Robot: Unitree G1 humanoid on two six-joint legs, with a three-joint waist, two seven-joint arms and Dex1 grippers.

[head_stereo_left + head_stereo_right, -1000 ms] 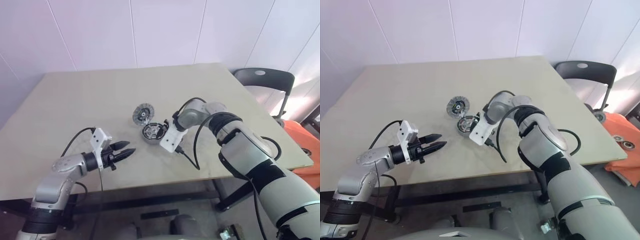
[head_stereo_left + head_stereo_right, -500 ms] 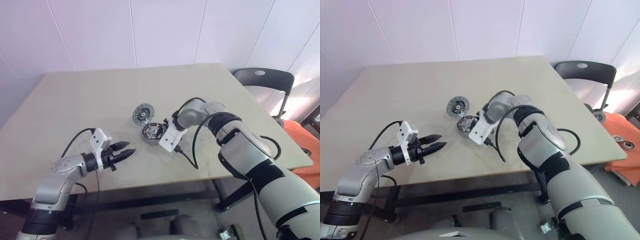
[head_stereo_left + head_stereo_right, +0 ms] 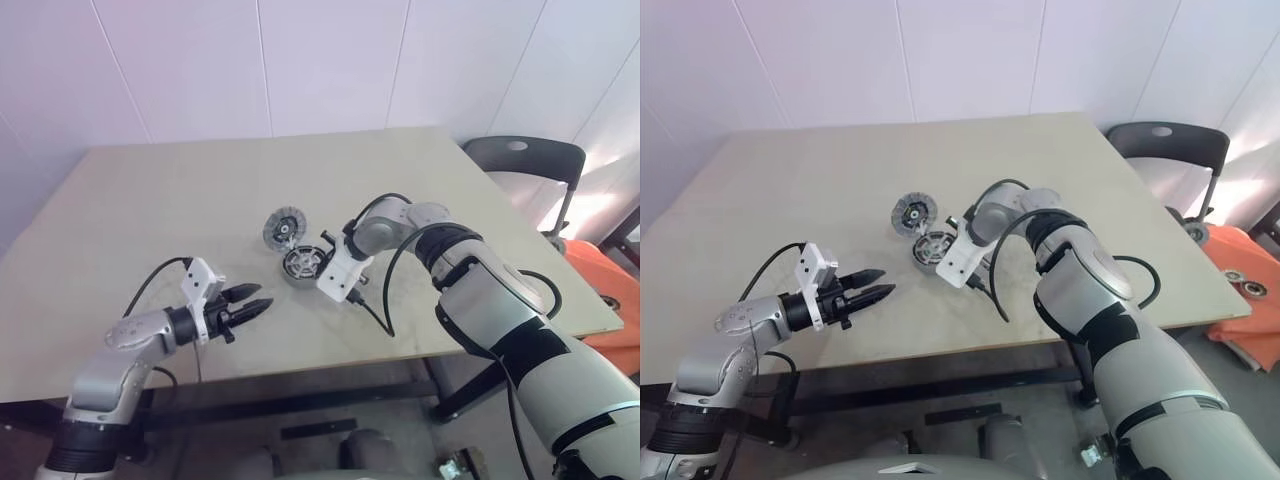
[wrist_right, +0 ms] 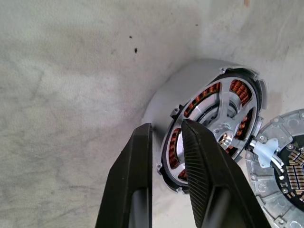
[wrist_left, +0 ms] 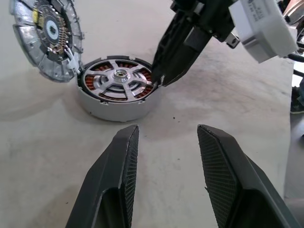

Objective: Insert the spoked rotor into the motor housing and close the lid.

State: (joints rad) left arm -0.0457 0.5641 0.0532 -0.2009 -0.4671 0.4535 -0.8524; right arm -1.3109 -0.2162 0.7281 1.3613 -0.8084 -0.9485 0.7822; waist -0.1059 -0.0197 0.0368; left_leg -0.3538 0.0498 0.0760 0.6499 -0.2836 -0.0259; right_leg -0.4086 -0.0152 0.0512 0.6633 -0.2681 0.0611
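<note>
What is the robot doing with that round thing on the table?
It is putting a motor together. The spoked rotor already sits inside the motor housing on the table. The right gripper pinches the housing's rim, one finger outside and one on the rotor. The lid stands tilted open beside the housing, not yet closed. The left gripper hovers open nearby, holding nothing.

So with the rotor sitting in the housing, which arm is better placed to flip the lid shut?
Probably right: the right claw is already at the motor housing rim, beside the lid standing open. The left claw hovers apart, nearer the table edge.
</note>
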